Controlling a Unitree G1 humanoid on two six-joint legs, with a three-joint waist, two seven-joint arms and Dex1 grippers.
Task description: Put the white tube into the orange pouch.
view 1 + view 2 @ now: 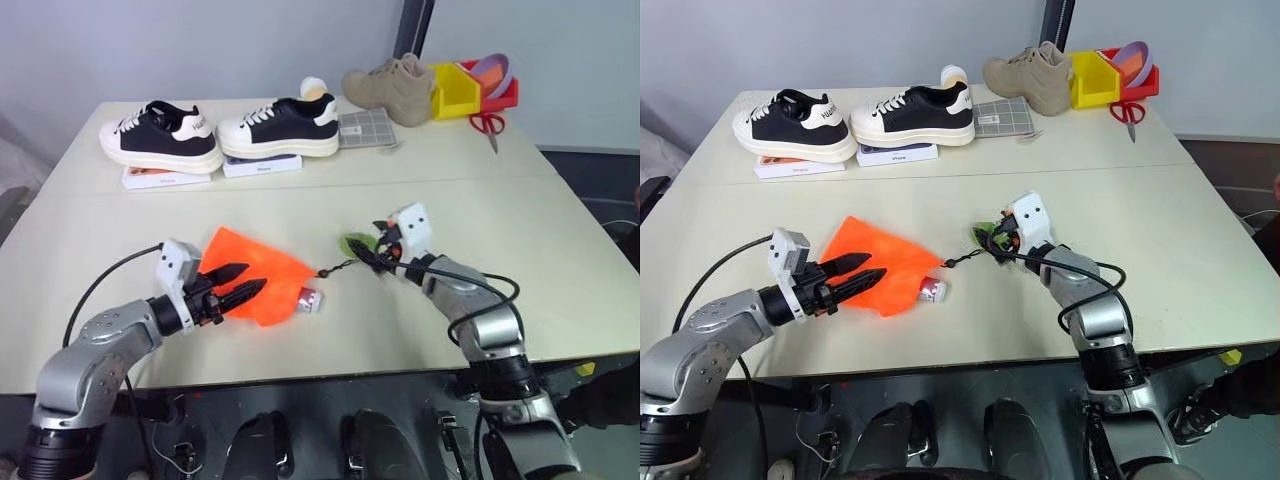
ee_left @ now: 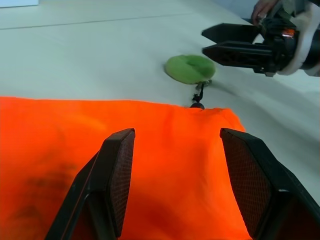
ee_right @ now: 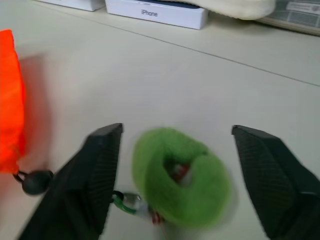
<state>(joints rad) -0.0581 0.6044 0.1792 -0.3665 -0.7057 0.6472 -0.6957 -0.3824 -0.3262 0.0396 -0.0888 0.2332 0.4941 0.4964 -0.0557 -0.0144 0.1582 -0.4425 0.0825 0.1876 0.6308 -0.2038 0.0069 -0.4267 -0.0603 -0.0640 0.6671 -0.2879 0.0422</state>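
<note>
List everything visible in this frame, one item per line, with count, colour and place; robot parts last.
orange pouch: 1, orange, table's near middle.
white tube: 1, white with red print, sticking out of the pouch's near corner.
green disc tag: 1, green, on a black cord beside the pouch.
sneakers: 2, black and white, far left on white boxes.
tan shoe: 1, far side.
grey cloth: 1, beside the tan shoe.
yellow bin: 1, far right.
red scissors: 1, by the bin.
left gripper: open over the pouch.
right gripper: open around the tag.
</note>
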